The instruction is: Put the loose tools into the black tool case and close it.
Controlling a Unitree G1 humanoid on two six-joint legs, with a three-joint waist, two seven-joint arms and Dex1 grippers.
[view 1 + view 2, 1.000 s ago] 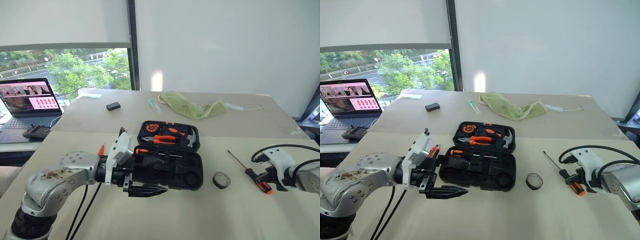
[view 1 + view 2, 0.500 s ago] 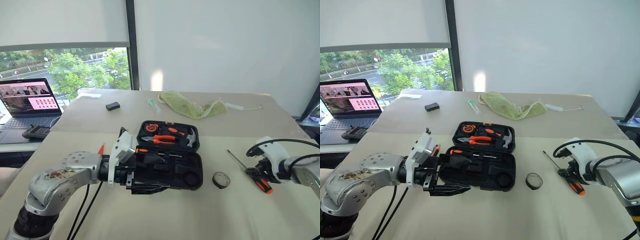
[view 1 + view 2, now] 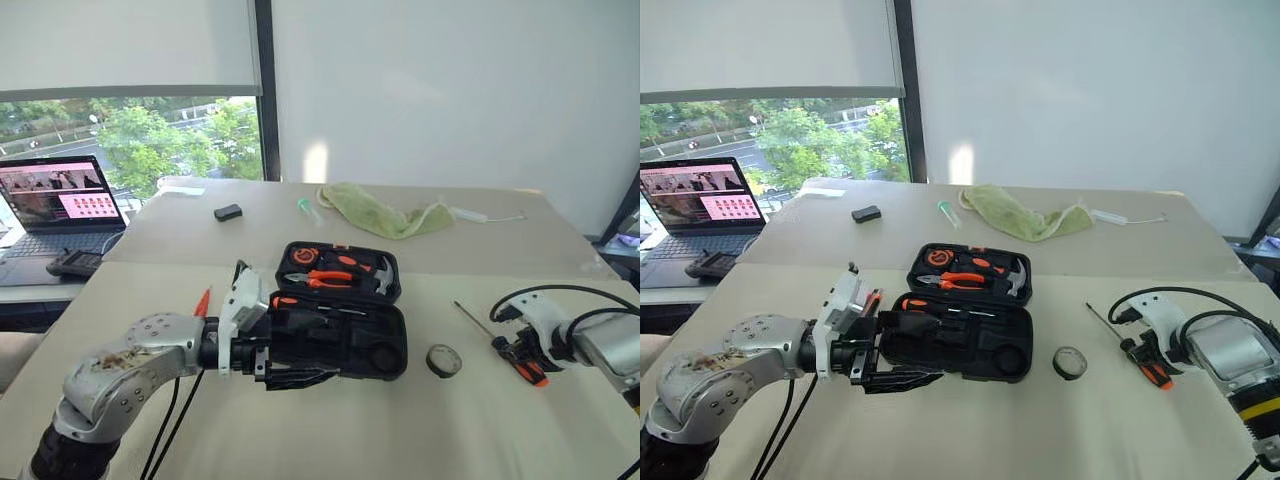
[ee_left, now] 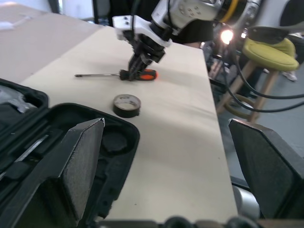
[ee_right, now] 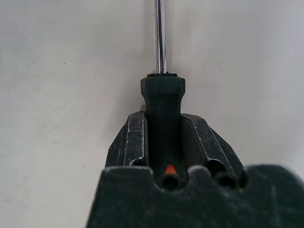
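right gripper (image 5: pixel 163 137) pinching screwdriver (image 5: pixel 162 102) handle | left gripper (image 4: pixel 166 156) spread wide beside tool case (image 4: pixel 57 142) | tape roll (image 4: pixel 127 104) between

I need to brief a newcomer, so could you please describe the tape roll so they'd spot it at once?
Start at the open black case mid-table and look just off its right end. There the tape roll lies flat on bare tabletop, before the screwdriver. It is a small dark ring; the screwdriver is long and thin.

My right gripper (image 3: pixel 1137 352) sits on the screwdriver (image 3: pixel 1128 350), right of the tape roll (image 3: pixel 1070 362) and open tool case (image 3: pixel 958 320).
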